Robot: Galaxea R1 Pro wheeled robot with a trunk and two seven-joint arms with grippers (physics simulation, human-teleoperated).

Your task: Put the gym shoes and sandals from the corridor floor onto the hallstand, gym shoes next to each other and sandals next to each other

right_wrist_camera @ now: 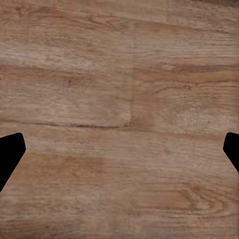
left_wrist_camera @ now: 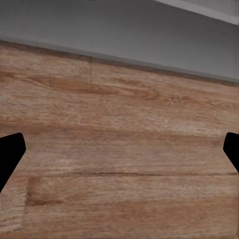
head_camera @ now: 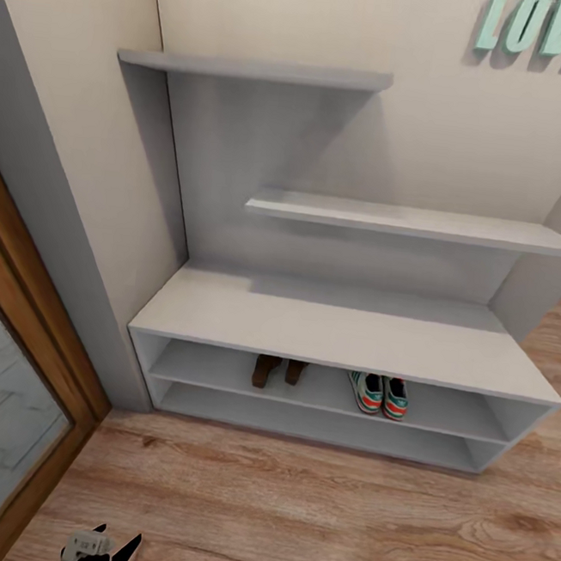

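Both grippers, left (left_wrist_camera: 119,154) and right (right_wrist_camera: 119,154), hang wide open and empty over the floor (head_camera: 291,506), while sandals (head_camera: 277,371) and gym shoes (head_camera: 379,394) sit paired on the hallstand's (head_camera: 344,330) upper shelf, so the task looks finished, needing only a check.

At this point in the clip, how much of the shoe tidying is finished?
It looks complete. Both gym shoes sit side by side on the upper open shelf of the hallstand, and both sandals stand together to their left. Nothing is in hand: the left gripper and right gripper hang over bare corridor floor, jaws spread. Nothing visibly remains.
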